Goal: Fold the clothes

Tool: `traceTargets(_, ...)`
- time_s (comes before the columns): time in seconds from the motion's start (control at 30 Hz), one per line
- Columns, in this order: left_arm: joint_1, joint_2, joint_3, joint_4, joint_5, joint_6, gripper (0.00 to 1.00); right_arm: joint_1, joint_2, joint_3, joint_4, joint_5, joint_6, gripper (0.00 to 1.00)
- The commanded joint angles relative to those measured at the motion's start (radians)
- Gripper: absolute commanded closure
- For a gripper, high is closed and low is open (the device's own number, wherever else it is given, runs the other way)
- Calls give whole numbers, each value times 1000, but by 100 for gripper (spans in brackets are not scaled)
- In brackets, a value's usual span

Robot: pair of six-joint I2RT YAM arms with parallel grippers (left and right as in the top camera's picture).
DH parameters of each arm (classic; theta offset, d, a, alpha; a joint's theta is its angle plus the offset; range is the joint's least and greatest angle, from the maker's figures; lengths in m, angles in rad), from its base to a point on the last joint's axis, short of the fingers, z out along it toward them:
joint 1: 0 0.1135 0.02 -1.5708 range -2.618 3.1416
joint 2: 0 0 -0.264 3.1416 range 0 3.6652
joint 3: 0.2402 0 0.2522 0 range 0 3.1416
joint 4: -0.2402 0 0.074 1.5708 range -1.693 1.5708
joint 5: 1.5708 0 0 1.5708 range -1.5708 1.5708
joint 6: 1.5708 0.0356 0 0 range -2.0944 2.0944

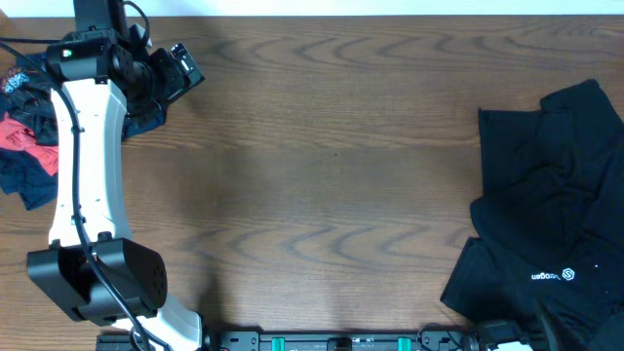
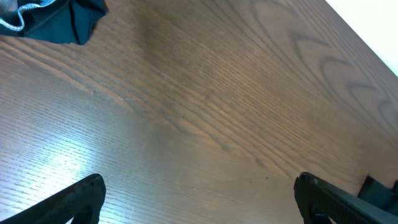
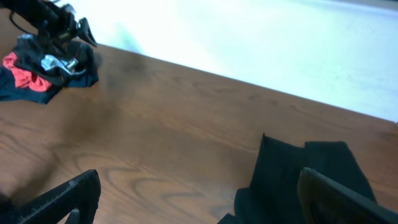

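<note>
We see the left arm: white shell, black joints, black cable. A green light glows.

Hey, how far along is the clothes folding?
Nothing looks folded yet. In hand: nothing; the left fingers and right fingers are open and empty. Left to do: the rumpled black garment with white logo and the red, navy and black heap.

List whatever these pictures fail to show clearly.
- Black fabric garment: overhead, right and bottom frame edges cut it off; full shape unknown.
- Its small white logo: overhead, too small to read.
- Crumpled pile of red and navy clothes: overhead, white left arm and frame edge hide part; number of pieces unclear.
</note>
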Motion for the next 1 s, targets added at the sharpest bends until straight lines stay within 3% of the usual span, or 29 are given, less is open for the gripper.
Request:
traceTargets(0.0,2,1,3,-3,9,-1,2,-10,-55,1,-3,4,-13,1)
traceTargets(0.6,2,1,3,-3,9,-1,2,-135,-361,-61,122,-6,-70,1)
traceTargets(0.73,2,1,3,-3,9,-1,2,-158,-491,-186,196,-7,-70,1)
traceTargets(0.97,2,1,3,-3,9,-1,2,-163,-718,-575,426,-27,-70,1)
